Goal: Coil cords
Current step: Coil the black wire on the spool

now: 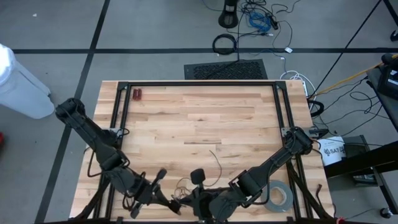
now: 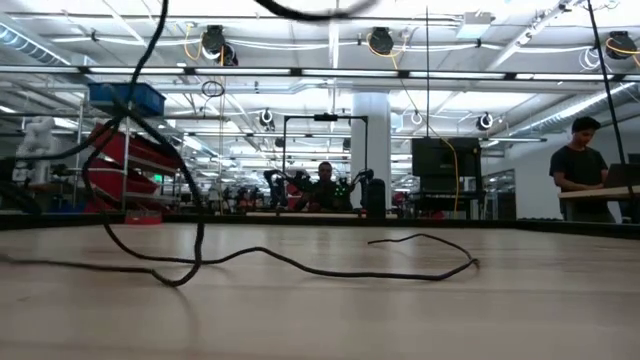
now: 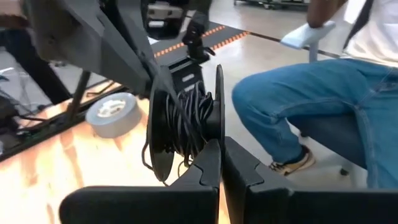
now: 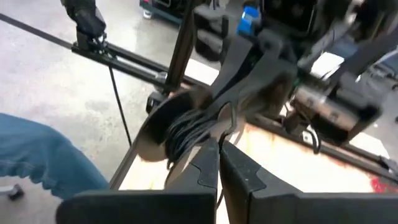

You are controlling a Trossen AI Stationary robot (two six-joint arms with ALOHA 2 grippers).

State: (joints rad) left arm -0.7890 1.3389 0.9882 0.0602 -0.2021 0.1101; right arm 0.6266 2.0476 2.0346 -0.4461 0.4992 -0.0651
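The thin black cord (image 3: 189, 121) is partly wound on a spool, its loose end (image 2: 330, 268) trailing across the tabletop.

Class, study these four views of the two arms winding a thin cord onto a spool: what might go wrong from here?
1. A long tail of the cord lies loose on the table; it may kink or snag while being drawn in.
2. The wraps on the spool look uneven and could slip off.
3. The left end effector and right end effector are shut and crowded together at the table's near edge, so they may collide.

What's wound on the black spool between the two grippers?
Turns of thin black cord lie between the flanges of the spool, with a loose tail trailing across the table. The spool's core is covered by the cord.
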